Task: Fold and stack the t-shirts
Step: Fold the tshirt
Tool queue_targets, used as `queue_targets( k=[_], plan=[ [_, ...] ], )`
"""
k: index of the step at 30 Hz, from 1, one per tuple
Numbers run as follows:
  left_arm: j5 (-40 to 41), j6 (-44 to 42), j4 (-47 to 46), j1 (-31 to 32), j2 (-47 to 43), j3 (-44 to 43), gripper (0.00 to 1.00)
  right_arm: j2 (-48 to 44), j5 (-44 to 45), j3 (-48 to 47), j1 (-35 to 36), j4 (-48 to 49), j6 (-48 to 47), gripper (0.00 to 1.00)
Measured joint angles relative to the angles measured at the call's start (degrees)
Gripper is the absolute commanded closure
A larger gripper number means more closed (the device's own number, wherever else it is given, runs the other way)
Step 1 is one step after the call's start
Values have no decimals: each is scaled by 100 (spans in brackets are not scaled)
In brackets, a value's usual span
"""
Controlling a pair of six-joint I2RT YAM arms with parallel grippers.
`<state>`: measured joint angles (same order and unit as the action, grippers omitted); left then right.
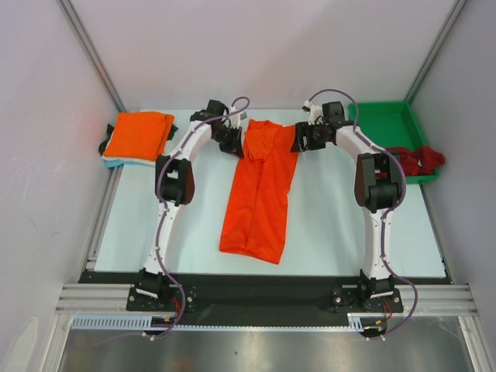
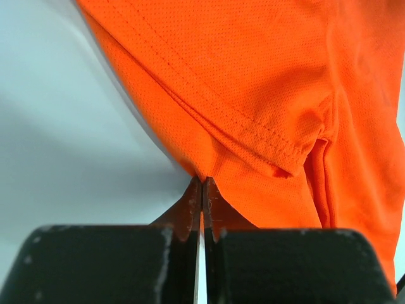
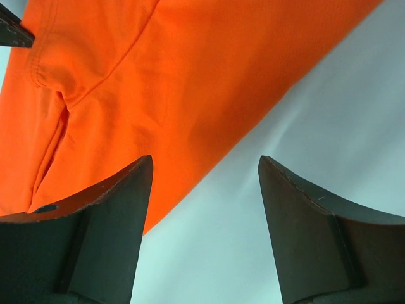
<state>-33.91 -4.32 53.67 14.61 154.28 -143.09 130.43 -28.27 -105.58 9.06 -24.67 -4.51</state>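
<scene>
A bright orange t-shirt (image 1: 260,190) lies folded lengthwise down the middle of the table, collar end at the back. My left gripper (image 1: 235,144) sits at its back left edge. In the left wrist view the left gripper (image 2: 202,183) is shut, with a thin pinch of the orange t-shirt (image 2: 253,95) between the tips near a sleeve hem. My right gripper (image 1: 301,141) hovers at the back right edge. Its jaws are open in the right wrist view (image 3: 204,168), over the orange t-shirt's (image 3: 158,76) side edge and bare table, gripping nothing.
A folded orange t-shirt (image 1: 139,134) rests on a pale blue one (image 1: 115,162) at the back left. A green tray (image 1: 387,124) stands at the back right, and a dark red t-shirt (image 1: 417,160) hangs over its right rim. Enclosure walls close in both sides.
</scene>
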Motion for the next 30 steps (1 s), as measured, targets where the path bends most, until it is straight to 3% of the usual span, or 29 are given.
queue_targets(
  k=[27, 28, 29, 30],
  plan=[
    [638, 2, 37, -754, -203, 179, 99, 138, 66, -245, 291, 15, 0, 27],
    [658, -13, 44, -813, -208, 179, 94, 138, 66, -245, 302, 17, 0, 26],
    [682, -28, 44, -866, -212, 179, 68, 138, 66, -245, 315, 17, 0, 26],
    [734, -90, 42, -901, -214, 177, 57, 138, 66, -245, 330, 17, 0, 26]
  ],
)
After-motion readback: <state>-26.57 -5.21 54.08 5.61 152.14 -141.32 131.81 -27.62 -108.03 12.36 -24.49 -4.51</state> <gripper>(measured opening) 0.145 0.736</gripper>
